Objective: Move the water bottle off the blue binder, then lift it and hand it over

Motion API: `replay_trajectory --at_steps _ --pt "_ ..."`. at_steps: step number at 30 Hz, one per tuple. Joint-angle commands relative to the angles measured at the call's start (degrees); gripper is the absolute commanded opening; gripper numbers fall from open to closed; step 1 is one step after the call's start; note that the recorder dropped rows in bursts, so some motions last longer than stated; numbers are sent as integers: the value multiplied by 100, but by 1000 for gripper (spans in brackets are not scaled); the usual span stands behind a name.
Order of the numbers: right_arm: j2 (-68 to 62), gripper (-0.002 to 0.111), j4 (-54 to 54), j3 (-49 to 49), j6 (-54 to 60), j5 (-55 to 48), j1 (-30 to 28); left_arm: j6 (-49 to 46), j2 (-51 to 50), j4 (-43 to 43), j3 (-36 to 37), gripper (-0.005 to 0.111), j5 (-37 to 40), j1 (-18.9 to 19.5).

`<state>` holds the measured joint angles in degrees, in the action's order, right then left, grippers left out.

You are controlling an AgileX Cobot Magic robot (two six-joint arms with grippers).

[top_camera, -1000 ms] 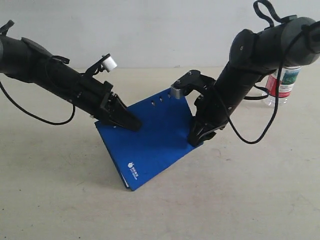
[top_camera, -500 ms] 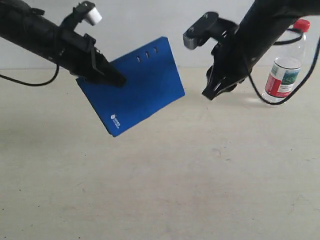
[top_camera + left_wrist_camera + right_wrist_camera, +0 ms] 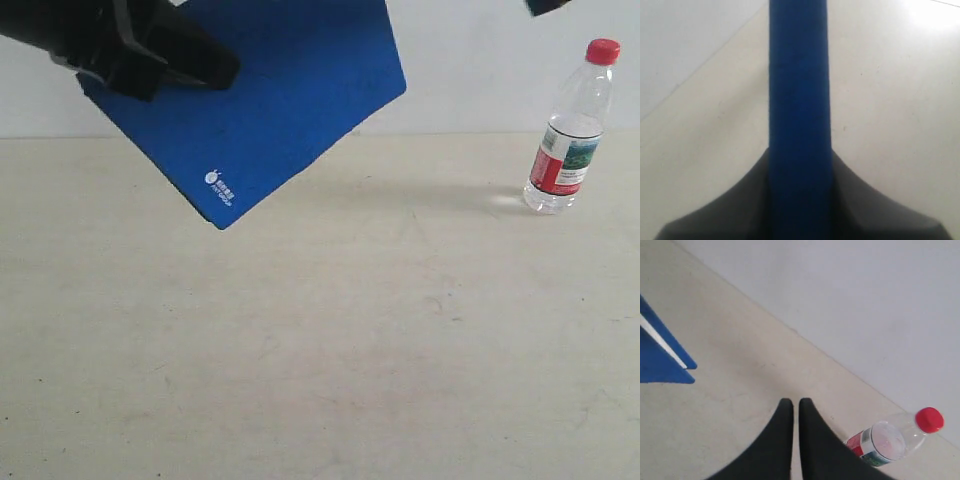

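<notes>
Left end effector (image 3: 205,70): clamping blue binder (image 3: 300,90), carrying it higher, clear of the counter (image 3: 350,330).
Right end effector (image 3: 791,410): closed, empty, withdrawing upward.
Water bottle (image 3: 570,130): standing upright below it, already off the blue binder; handover is nearing.

Left hand (image 3: 215,68) clamped, held high; right hand (image 3: 791,407) pinched closed.

clear plastic water bottle (image 3: 570,135); matt blue binder (image 3: 285,85).
</notes>
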<state>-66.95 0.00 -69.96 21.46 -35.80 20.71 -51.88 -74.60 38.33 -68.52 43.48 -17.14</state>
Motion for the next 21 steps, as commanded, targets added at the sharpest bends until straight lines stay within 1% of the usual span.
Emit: replay_trajectory --at_steps 1,5,8,10,12,14,15,18,21 --pt "1454 0 0 973 -219 211 -25 1072 908 -199 931 4 -927 -315" --pt "2439 0 -130 1780 -499 -156 -25 1720 1522 -188 1911 4 -1144 -640" --pt "3025 0 -400 2266 -645 -269 -25 2127 1818 -176 2681 4 -1742 -964" --pt "3337 0 -639 2479 -777 -269 -25 2441 1942 -176 3231 4 -2536 -1176" --pt "3500 0 -817 2599 -777 -246 -25 2729 1982 -77 3738 4 -3922 -1398" --pt "3512 0 -1005 2599 -746 -255 -25 2820 1953 37 4095 4 -5111 -1545" --pt "3512 0 -1232 2589 -746 -209 -25 2818 1922 79 4232 4 -5641 -1558" --pt "3488 0 -1528 2589 -770 -118 -25 2766 1730 134 4446 4 -6578 -1547" --pt "3488 0 -1619 2589 -970 143 -25 2617 1512 134 4472 4 -6900 -1547"
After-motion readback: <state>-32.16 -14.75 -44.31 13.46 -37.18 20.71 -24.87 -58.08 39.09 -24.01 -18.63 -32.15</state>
